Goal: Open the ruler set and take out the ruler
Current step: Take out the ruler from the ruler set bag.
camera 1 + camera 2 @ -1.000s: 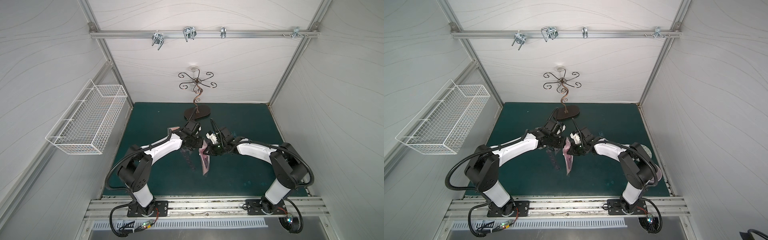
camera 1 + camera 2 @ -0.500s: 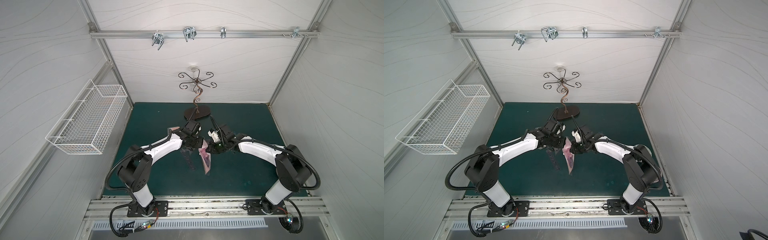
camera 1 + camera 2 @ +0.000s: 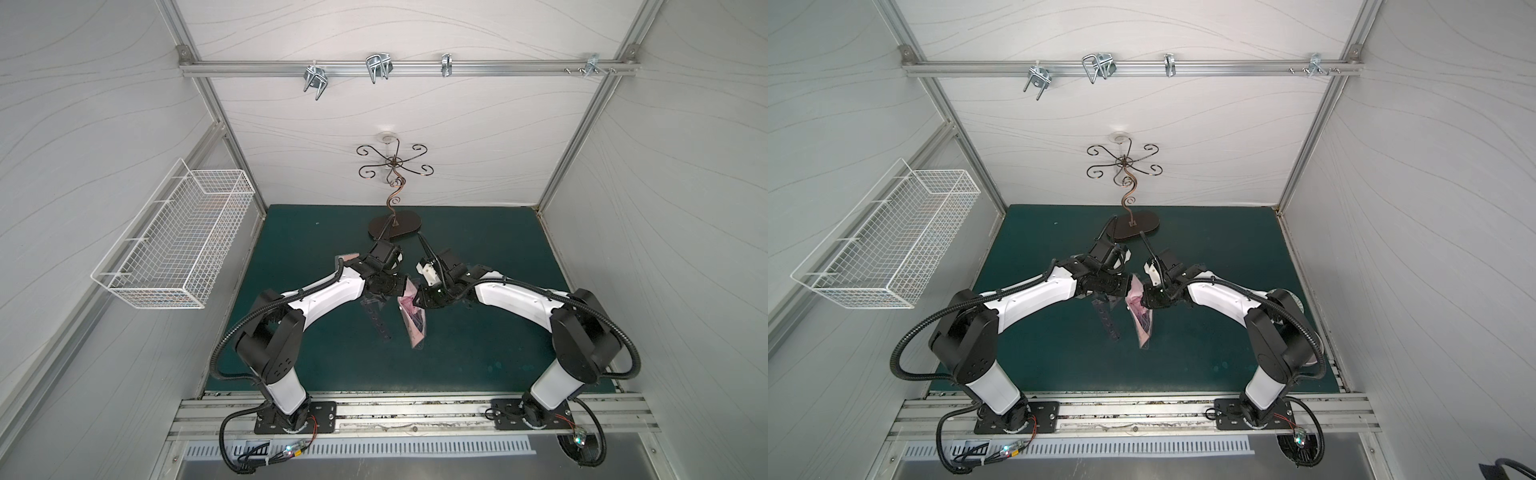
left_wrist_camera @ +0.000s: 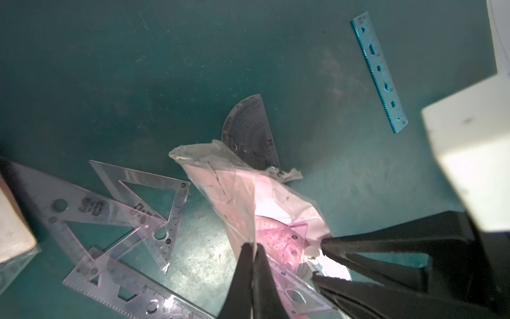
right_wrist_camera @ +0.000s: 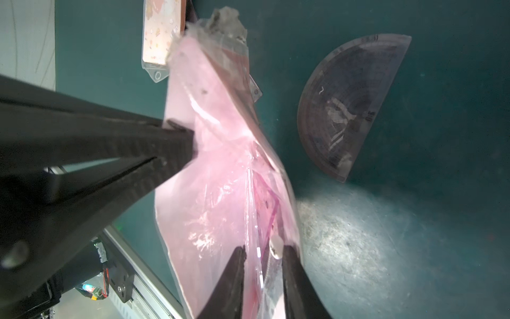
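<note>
left tool (image 4: 252, 247) pinched tight on ruler-set pouch (image 4: 220, 187) edge, holding it above counter (image 4: 110, 82). right tool (image 5: 262, 252) just went from pressed to spread astride pouch mouth; pink ruler (image 4: 289, 284) still inside, likely needs regrasp.

Only legible mark is a bold logo like "D:S", seen upside down, on the large clear set square (image 4: 77, 204) and smaller set square (image 4: 178, 212); scale digits too small to read
</note>
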`<state>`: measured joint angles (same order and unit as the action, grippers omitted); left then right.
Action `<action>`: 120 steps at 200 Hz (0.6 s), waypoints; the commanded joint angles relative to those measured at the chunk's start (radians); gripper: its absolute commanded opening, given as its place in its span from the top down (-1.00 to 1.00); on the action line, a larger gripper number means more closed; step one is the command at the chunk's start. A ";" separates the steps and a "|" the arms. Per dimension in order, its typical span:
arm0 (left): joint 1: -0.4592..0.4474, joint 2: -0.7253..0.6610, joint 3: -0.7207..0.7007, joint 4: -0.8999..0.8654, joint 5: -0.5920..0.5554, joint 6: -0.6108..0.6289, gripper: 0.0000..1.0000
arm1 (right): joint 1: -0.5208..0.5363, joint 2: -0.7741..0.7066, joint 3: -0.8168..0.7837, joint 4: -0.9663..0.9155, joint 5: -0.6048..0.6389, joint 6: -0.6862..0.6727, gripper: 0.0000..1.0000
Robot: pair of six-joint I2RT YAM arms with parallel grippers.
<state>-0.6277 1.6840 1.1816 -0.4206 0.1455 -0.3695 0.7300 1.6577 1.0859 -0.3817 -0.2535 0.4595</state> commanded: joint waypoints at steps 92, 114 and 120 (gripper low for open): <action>-0.004 -0.007 -0.033 0.124 0.041 -0.006 1.00 | 0.053 0.192 0.042 0.095 -0.059 0.002 0.32; -0.004 -0.004 -0.043 0.150 0.054 -0.015 1.00 | 0.047 0.200 0.014 0.187 -0.120 0.028 0.34; -0.004 -0.005 -0.046 0.154 0.057 -0.016 1.00 | 0.039 0.200 0.002 0.213 -0.141 0.041 0.35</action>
<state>-0.6273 1.6840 1.1343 -0.3714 0.1627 -0.3771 0.7750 1.8393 1.1110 -0.2779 -0.2996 0.4671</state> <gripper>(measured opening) 0.055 0.330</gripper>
